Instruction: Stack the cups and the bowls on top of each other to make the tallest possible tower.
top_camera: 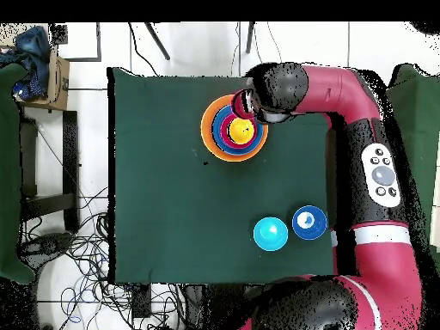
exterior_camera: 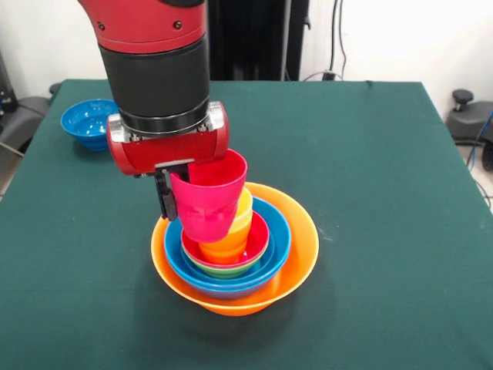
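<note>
The tower stands mid-table: a very large orange bowl holds a large blue bowl, then small green and red bowls, with an orange cup and a yellow cup nested in the middle. My gripper is shut on the wall of a pink-red cup. It holds the cup upright but tilted, just above and in front of the yellow cup. I cannot tell whether they touch. In the overhead view the tower lies at the table's far side, with the gripper at its edge.
A blue bowl sits at the front view's back left corner. The overhead view shows a light-blue bowl and a dark-blue bowl side by side near the robot's base. The table has a green cloth.
</note>
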